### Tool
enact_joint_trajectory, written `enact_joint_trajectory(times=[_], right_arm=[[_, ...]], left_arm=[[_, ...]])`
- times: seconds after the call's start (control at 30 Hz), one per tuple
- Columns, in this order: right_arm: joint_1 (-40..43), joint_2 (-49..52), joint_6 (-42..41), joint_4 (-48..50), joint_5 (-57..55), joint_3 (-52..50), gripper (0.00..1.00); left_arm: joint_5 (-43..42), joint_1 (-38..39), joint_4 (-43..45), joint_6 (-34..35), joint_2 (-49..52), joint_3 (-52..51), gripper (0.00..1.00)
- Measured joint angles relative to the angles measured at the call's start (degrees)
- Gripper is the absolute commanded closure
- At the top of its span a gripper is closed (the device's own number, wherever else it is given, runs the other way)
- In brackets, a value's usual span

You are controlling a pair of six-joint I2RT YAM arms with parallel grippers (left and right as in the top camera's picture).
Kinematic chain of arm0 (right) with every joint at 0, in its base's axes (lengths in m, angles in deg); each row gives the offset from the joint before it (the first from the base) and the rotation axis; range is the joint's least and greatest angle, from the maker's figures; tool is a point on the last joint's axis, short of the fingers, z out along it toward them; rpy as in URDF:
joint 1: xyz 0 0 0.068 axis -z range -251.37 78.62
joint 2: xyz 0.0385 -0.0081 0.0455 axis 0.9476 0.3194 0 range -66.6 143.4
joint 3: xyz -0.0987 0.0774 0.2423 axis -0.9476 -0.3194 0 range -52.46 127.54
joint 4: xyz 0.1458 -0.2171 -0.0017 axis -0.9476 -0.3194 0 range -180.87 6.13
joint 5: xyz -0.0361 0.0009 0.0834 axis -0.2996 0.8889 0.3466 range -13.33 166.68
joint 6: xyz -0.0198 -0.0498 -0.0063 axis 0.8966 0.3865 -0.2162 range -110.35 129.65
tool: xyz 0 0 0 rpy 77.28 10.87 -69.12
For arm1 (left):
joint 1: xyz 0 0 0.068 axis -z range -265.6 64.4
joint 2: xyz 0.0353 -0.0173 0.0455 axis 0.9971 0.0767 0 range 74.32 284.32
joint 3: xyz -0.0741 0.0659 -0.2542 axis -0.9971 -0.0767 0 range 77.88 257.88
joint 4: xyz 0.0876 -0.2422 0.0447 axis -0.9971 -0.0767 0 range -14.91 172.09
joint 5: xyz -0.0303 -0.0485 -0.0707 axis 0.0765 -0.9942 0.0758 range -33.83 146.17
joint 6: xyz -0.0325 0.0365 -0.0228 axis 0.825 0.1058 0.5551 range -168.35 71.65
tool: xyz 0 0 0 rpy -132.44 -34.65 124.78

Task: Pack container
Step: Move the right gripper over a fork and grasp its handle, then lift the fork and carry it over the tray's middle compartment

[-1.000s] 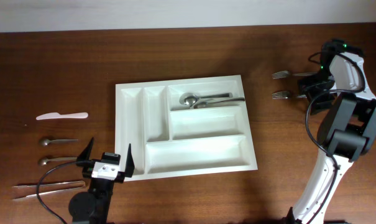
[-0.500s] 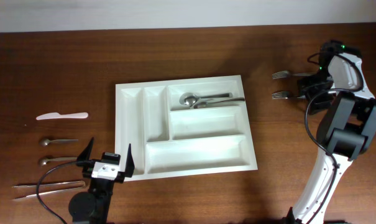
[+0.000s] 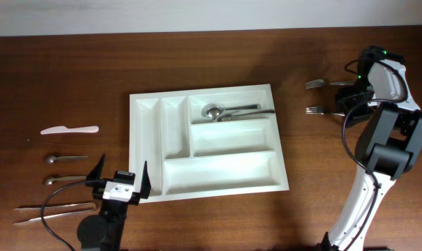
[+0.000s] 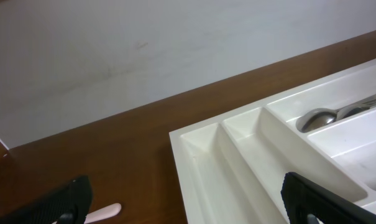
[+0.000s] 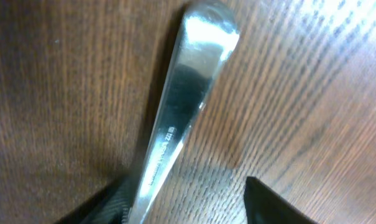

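Overhead: the white cutlery tray [image 3: 217, 172] lies flat mid-table, its long edges nearly parallel with the table's far edge. Two spoons [image 3: 228, 110] lie in its far wide compartment; the other four compartments are bare. The left gripper [image 3: 121, 176] sits at the tray's near-left corner with its jaws spread wide and holding nothing, one finger just beside the rim. Left of it lie a white plastic knife [image 3: 70, 130] and two small spoons [image 3: 64, 169], with open wood between them and the tray. A broad strip of bare wood separates the tray's right edge from two forks [image 3: 315, 96]. The right gripper [image 3: 344, 106] is over the nearer fork's handle.

Left wrist: both black fingertips [image 4: 73, 200] stand far apart, framing the tray's corner and narrow compartments.

Right wrist: the fork handle [image 5: 181, 112] lies on the wood between the pads [image 5: 268, 202], and this one stands clear of it, so the jaws are part-open and not gripping.
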Motion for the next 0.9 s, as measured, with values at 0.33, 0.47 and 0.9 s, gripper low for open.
enact_joint_trajectory(times=[0.33,0.47,0.9], right_arm=[[0.0,0.1,-5.2,4.1,7.3,0.0,0.66],[0.0,0.1,-7.3,4.8,9.6,0.0,0.70],[-1.1,0.1,-8.3,1.9,8.4,0.0,0.87]], left_arm=[[0.0,0.0,0.0,0.0,0.0,0.0,0.01],[0.0,0.0,0.0,0.0,0.0,0.0,0.01],[0.0,0.0,0.0,0.0,0.0,0.0,0.01]])
